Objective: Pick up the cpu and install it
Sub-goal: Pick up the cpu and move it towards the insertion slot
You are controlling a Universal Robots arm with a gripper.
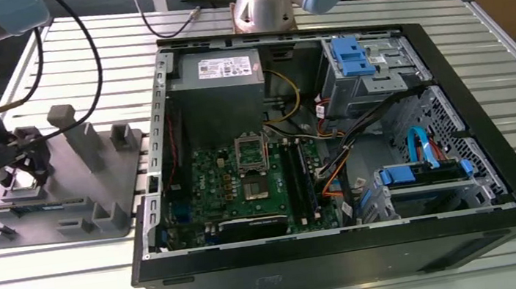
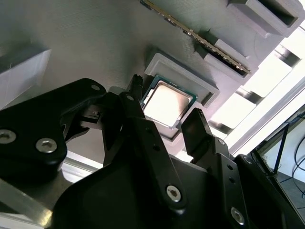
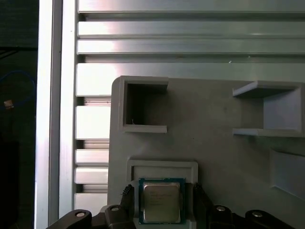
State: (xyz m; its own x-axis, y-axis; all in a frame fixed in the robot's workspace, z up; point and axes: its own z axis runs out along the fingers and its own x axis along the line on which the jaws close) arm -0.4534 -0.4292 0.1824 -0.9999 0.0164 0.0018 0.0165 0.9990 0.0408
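The cpu (image 3: 161, 202), a small square chip with a pale metal top, lies flat in a shallow pocket of the grey fixture plate (image 3: 214, 143). In the second wrist view the cpu (image 2: 167, 102) shows between my two black fingers. My gripper (image 3: 162, 191) is low over the chip, open, one finger on each side with a small gap to its edges. In the exterior view my gripper (image 1: 23, 173) hangs over the exterior view's left end of the fixture plate (image 1: 124, 176). The motherboard (image 1: 234, 188) lies inside the open computer case, its socket (image 1: 255, 187) uncovered.
The open computer case (image 1: 350, 251) takes up the middle and the exterior view's right. Grey posts (image 1: 66, 124) stand up from the fixture close to my gripper. A memory stick (image 2: 200, 40) stands on edge in a fixture slot. Slatted metal table (image 3: 190, 43) lies all around.
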